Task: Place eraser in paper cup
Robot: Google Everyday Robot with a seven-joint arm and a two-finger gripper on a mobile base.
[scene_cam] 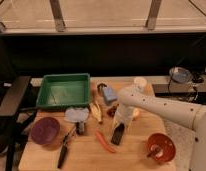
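Observation:
The eraser point(117, 134) is a flat black slab lying on the wooden table, just right of the carrot point(105, 142). The paper cup point(140, 83) stands upright at the table's back edge, behind the arm. My gripper point(121, 122) hangs from the white arm that reaches in from the right. It sits directly over the eraser's far end, at or very near it, and hides that end.
A green tray point(63, 91) is at the back left, with a blue-grey block point(109, 94) beside it. A banana point(97, 112) and a plastic piece point(76, 115) lie mid-table. A purple bowl point(44, 131) and a black-handled knife point(63, 150) are front left. An orange-red bowl point(161, 147) is front right.

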